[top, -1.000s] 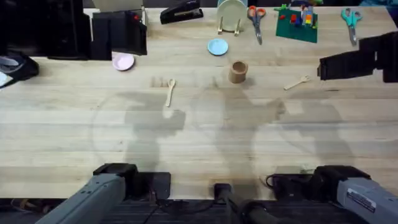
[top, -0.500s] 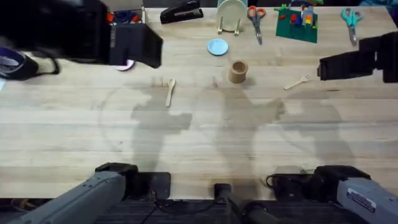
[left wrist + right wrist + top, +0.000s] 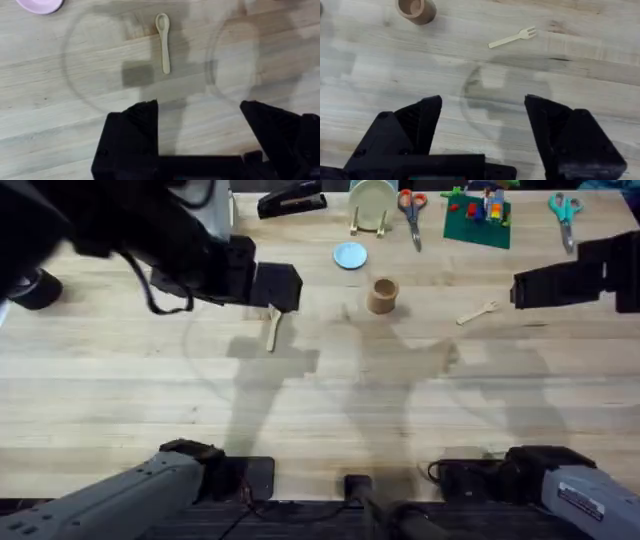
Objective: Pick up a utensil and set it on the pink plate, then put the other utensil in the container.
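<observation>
Left wrist view: left gripper (image 3: 199, 107) hangs jaws spread above the spoon (image 3: 163, 42) on the bench (image 3: 60, 120); right gripper (image 3: 483, 107) jaws spread near the fork (image 3: 512, 37).

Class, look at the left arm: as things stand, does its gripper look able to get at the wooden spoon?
Probably yes. The left gripper is open and empty above the table, and the wooden spoon lies flat on bare wood ahead of it, apart from the pink plate, with nothing between them.

bare table (image 3: 90, 120) all round spoon (image 3: 163, 40), fork (image 3: 512, 38) unobstructed, container (image 3: 416, 9) well apart
</observation>
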